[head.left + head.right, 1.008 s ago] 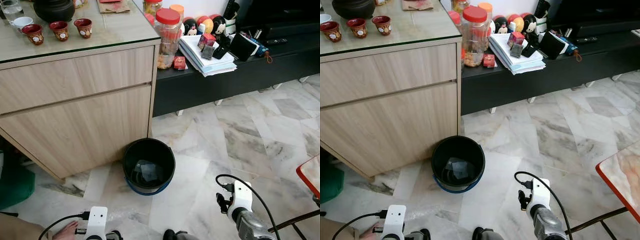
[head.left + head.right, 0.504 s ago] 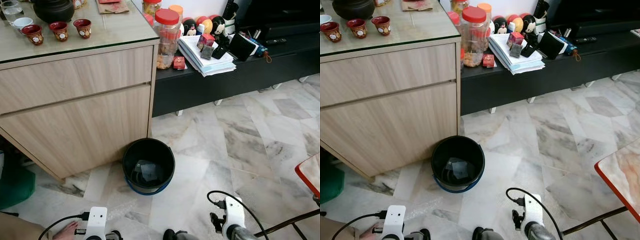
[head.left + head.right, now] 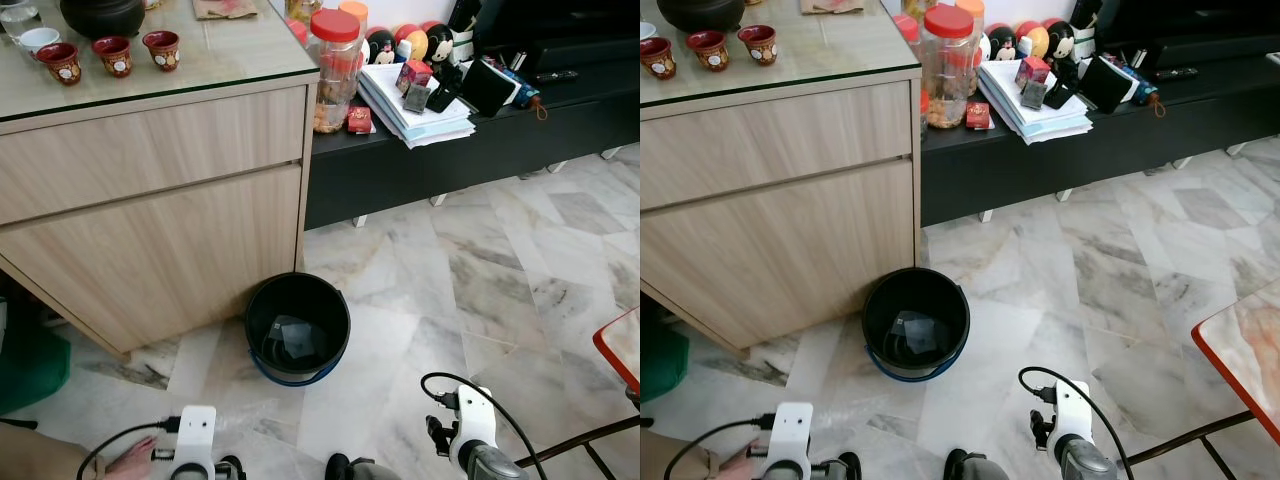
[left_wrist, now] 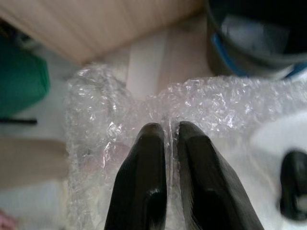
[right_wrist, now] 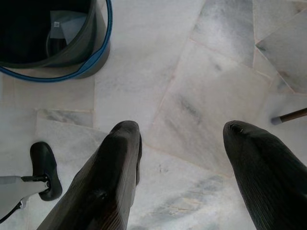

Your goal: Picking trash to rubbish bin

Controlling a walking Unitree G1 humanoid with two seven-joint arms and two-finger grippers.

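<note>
A sheet of clear bubble wrap (image 4: 100,120) lies crumpled low over the marble floor, and my left gripper (image 4: 166,128) is shut on a fold of it. The left wrist (image 3: 195,440) sits at the bottom edge of the eye views, short of the bin and to its left. The black rubbish bin (image 3: 297,379) with a blue band stands on the floor against the wooden cabinet, with a pale sheet of paper (image 3: 290,335) inside. My right gripper (image 5: 182,132) hangs open above bare floor, and the bin (image 5: 98,52) lies ahead of it to one side.
The light wood cabinet (image 3: 160,210) holds cups and a teapot on its glass top. A black low shelf (image 3: 450,150) carries jars, papers and figurines. A red-edged table corner (image 3: 620,345) juts in at the right. A person's hand (image 3: 130,458) rests on the floor beside my left wrist.
My right wrist has dropped lower in the eye views than a second ago. The left arm keeps its hold on the bubble wrap and has shifted slightly. The camera tilted slightly.
</note>
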